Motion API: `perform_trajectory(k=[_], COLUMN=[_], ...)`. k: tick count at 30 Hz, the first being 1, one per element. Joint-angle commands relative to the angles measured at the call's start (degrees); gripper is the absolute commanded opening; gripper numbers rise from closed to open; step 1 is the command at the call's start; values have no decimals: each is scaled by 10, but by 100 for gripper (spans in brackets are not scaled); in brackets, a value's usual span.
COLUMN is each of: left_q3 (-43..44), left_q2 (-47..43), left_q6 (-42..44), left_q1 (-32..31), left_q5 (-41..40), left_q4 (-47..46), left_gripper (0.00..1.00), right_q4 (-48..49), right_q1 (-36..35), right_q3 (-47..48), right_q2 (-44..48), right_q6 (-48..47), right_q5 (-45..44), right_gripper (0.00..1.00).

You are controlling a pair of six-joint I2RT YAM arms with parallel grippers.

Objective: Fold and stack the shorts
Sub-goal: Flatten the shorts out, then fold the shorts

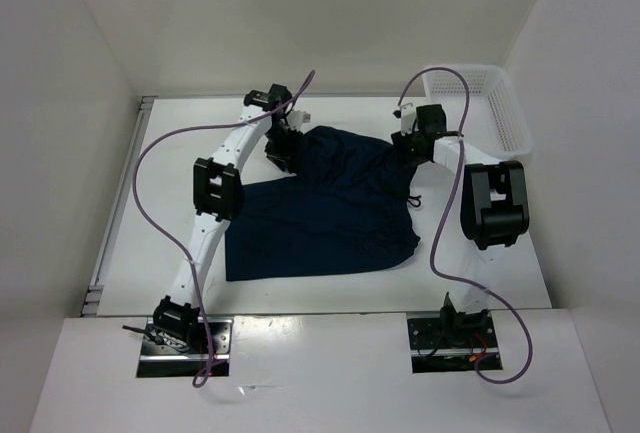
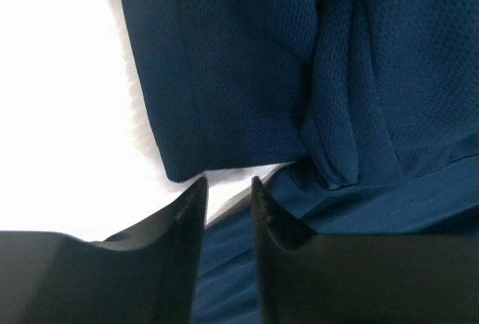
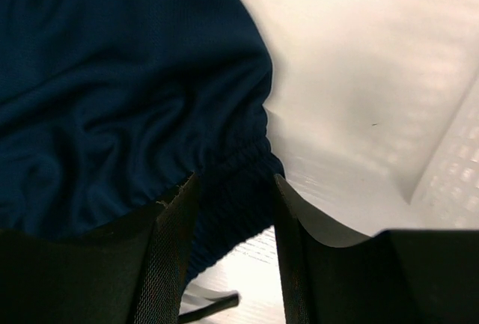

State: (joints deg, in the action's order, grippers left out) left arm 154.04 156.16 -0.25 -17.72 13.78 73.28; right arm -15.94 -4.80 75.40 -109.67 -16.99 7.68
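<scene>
left end effector (image 2: 228,187) at shorts (image 2: 247,77) hem

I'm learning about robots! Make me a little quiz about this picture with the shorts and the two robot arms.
1. True or false: the shorts lie inside the white basket.
2. What colour are the shorts? A red, B dark navy, C yellow.
3. Which is nearer the basket: the left gripper or the right gripper?

Key:
1. False. They lie spread on the table.
2. B.
3. The right gripper.
</scene>
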Motion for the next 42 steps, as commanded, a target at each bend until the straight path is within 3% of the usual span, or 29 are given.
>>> perform_trajectory(k=[1, 4, 7, 10, 12, 14, 16, 20, 24, 25, 29, 30, 34, 40, 42], left_q3=[25, 42, 64, 100, 149, 192, 257, 251, 250, 250, 116, 103, 110, 161, 166], left_q2=[40, 46, 51, 46, 46, 46, 61, 45, 51, 51, 15, 10, 34, 76, 84], left_q6=[3, 3, 3, 3, 3, 3, 3, 3, 3, 3, 3, 3, 3, 3, 3], left_q1=[-2, 3, 14, 27, 41, 41, 41, 35, 28, 28, 22, 22, 17, 29, 34], left_q5=[5, 5, -1, -15, -22, -35, -60, -103, -87, -78, -5, 4, -8, -16, 20], left_q4=[7, 2, -11, -23, -23, -10, 10, -2, 9, 9, 9, 9, 9, 9, 9], left_gripper=[36, 12, 1, 0, 0, 0, 0, 0, 0, 4, 53, 58, 63, 63, 58], right_q4=[10, 10, 10, 10, 10, 21, 37, 37, 27, 22, 21, 21, 16, 11, 11], right_q1=[6, 11, 11, 11, 11, 11, -1, -1, -1, -1, -1, -1, -6, -7, -7], right_q3=[-1, 5, 5, 0, 0, 0, 0, 12, 0, 0, -6, -6, 7, 8, 2], right_q2=[-23, -35, -41, -47, -47, -40, -32, -27, -37, -42, -36, -36, -23, -11, -5], right_q6=[-12, -12, -12, -12, -17, -41, -41, -41, -55, -61, -74, -81, -98, -110, -117], right_q5=[1, -5, -5, -5, -18, -28, -66, -80, -72, -65, -65, -65, -71, -71, -71], right_gripper=[49, 56, 57, 58, 63, 75, 76, 76, 75, 75, 75, 76, 80, 78, 78])
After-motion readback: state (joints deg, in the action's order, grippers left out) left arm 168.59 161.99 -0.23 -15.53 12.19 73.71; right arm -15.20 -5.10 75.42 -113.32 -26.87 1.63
